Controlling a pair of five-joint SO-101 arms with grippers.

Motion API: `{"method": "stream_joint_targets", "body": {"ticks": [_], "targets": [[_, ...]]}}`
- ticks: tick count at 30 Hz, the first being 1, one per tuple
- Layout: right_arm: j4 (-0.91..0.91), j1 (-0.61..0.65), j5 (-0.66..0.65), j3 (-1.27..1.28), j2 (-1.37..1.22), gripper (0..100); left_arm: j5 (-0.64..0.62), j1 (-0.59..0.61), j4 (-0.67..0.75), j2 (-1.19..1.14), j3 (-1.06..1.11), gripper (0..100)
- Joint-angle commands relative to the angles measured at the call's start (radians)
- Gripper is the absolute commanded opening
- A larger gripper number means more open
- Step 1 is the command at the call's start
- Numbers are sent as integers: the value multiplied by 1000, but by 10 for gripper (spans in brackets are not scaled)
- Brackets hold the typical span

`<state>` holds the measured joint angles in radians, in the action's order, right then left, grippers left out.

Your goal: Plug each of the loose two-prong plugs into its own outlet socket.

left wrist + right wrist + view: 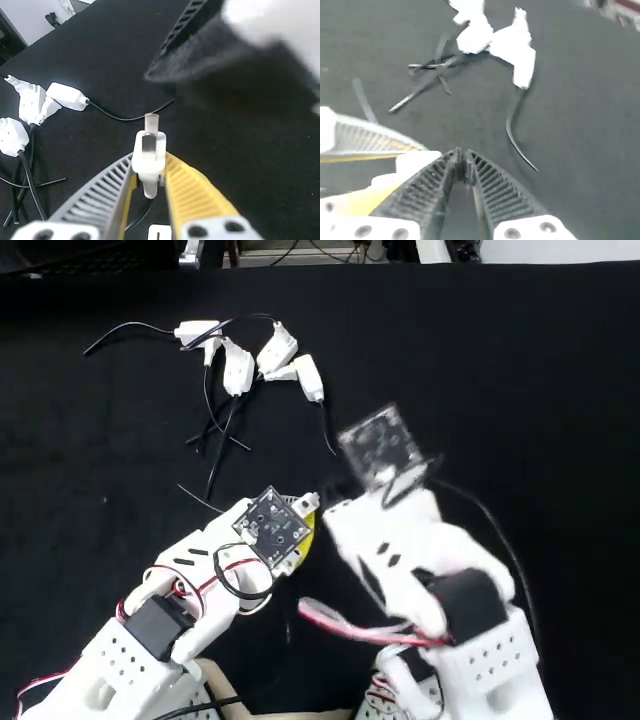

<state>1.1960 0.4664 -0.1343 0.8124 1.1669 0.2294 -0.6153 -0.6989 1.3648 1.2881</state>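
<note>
My left gripper (148, 162), with one grey and one yellow finger, is shut on a white two-prong plug (149, 147) whose metal prongs point away from the wrist. In the high view this gripper (305, 510) sits mid-table with the plug (306, 503) at its tip. My right gripper (464, 167) has black ribbed fingers closed together with nothing visible between them, right beside the held plug (415, 162). The right arm (400, 540) looks blurred. A cluster of white plugs and outlet sockets (240, 365) with black cords lies at the far left, and the cluster (35, 102) (512, 47) appears in both wrist views.
Thin black cords (215, 435) trail from the cluster toward the middle of the black tabletop (520, 360). One cord (515, 132) curls from the nearest white piece (308, 375) toward the grippers. The right half of the table holds nothing but the right arm.
</note>
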Motion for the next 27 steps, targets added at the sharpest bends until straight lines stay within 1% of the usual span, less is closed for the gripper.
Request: {"method": "stream_joint_targets", "body": {"ticks": [1,3,4,7,10,12,15,17,20,27], "targets": [[3,135,-25,-45,13,12,-3,8,26,6,-19,30],[-3,192,-26,-45,-10,12,-3,5,23,6,-19,30],[-3,199,-26,-47,-24,12,-3,5,20,11,-19,30],[-3,164,-26,-44,-53,12,-3,12,20,14,-19,30],[-11,103,-32,-12,-68,12,-3,12,18,14,-19,30],[-52,61,-68,42,-68,12,-3,12,18,15,-21,30],[-170,12,-92,134,-73,12,-3,12,-14,15,-38,30],[-210,2,-98,160,-74,12,-8,10,-41,15,-62,30],[-210,2,-98,166,-74,12,-9,10,-80,15,-91,30],[-212,2,-97,176,-77,12,-11,10,-86,17,-101,30]]}}
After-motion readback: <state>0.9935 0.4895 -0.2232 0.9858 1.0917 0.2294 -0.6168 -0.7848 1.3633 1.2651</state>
